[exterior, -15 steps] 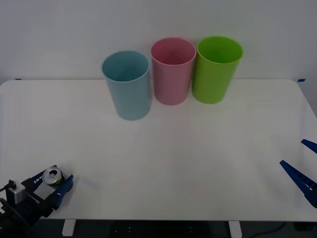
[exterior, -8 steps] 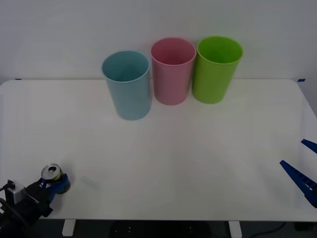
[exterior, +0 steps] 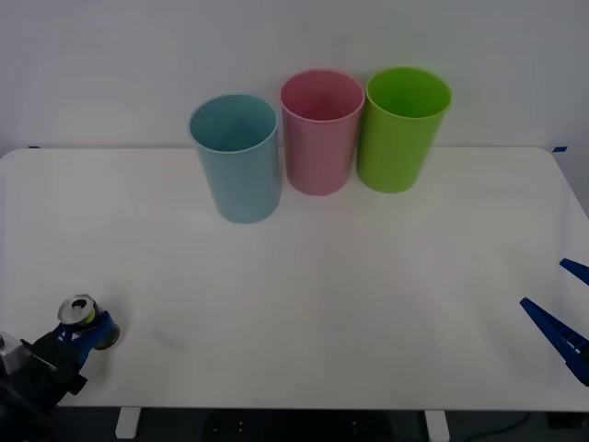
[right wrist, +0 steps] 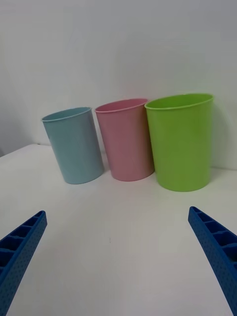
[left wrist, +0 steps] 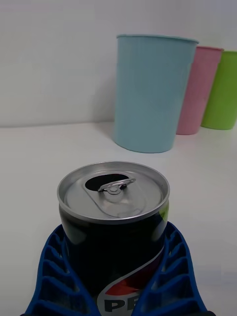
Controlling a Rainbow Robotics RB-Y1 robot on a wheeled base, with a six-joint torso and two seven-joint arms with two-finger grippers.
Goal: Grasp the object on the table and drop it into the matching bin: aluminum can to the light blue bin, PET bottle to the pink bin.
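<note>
Left gripper (exterior: 81, 333) is sitting at the near left corner of the table (exterior: 368, 304), its blue ribbed fingers (left wrist: 54, 276) clamped around the can (exterior: 77, 313). In the left wrist view the can (left wrist: 113, 222) is standing upright between the fingers, which are curving around both its sides and touching it. The silver top is facing up with the tab opening already open; the body is dark with a green patch near the rim and part of a printed logo low down. Whether the can's base is resting on the table or lifted cannot be told.

3 bins are standing in a row near the far edge, around the middle of it. The light blue bin (exterior: 236, 157) is the leftmost and sits slightly nearer than the others. The pink bin (exterior: 321, 131) is in the middle, just beside it. The lime green bin (exterior: 402, 127) is on the right, just beside the pink one. All 3 are upright, well apart from the can.

Right gripper (exterior: 568, 308) is hanging at the near right edge of the table, its 2 blue fingers (right wrist: 22, 252) spread wide apart and holding nothing.
</note>
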